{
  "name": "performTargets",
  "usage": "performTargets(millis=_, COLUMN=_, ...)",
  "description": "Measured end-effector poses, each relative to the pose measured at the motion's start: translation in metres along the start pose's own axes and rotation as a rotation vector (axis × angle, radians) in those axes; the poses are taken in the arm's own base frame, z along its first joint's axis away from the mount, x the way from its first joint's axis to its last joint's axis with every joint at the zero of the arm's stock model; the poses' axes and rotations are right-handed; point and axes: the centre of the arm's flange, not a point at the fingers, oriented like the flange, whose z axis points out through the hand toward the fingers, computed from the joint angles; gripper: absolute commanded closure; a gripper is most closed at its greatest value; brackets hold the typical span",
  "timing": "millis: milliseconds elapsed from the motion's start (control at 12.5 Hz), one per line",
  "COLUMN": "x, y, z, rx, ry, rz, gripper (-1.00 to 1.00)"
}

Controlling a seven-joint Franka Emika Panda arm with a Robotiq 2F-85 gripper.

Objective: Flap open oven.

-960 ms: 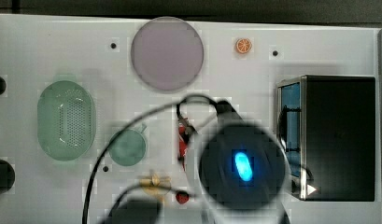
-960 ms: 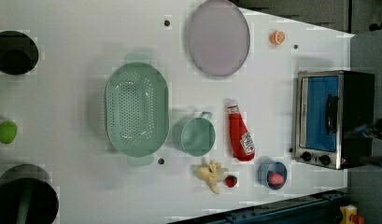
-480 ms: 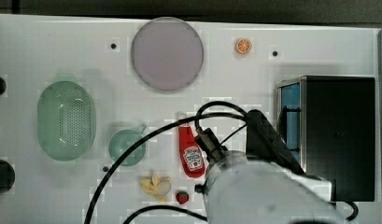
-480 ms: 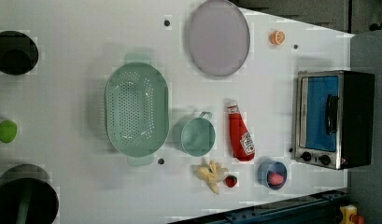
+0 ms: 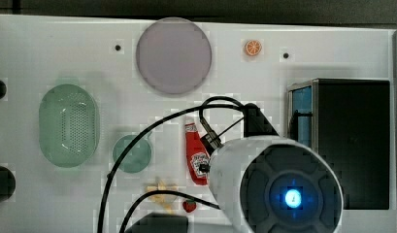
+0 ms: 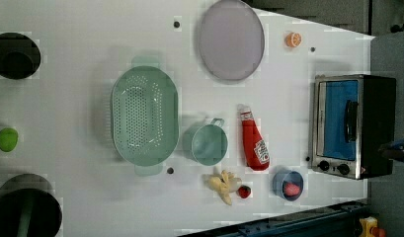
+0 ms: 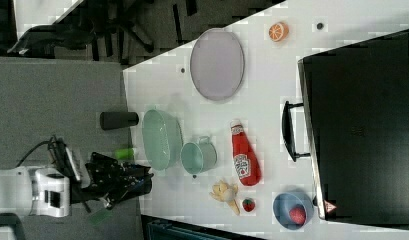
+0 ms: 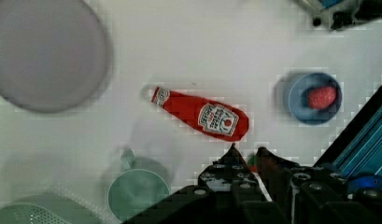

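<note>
The oven (image 6: pixel 352 126) stands shut at the table's (image 6: pixel 66 123) edge on the left view's right, handle (image 6: pixel 351 121) across its glass, and the gripper (image 8: pixel 247 156), fingers nearly together and empty above the ketchup (image 8: pixel 202 116), should approach the handle, hook it and pull outward-down.

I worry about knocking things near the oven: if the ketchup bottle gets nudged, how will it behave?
The ketchup bottle already lies on its side on the table, so it cannot tip, but its rounded body would probably roll or pivot. It looks like soft plastic, likely light and not fragile. The green mug lies close beside it, so a roll that way may bump it.
</note>
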Motion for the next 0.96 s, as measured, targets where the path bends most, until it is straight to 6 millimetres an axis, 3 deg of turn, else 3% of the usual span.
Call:
performTargets(millis=400, x=0.05, y=0.015, z=0.032, rx=-0.01, ry=0.005, rz=-0.035, gripper=0.65)
performTargets(millis=720, x=0.087, y=0.032, z=0.065, rx=-0.022, ry=0.067, rz=-0.278, gripper=0.65)
performTargets(millis=960, x=0.134, y=0.054, z=0.097, rx=-0.005, ry=0.089, rz=-0.476, gripper=0.65)
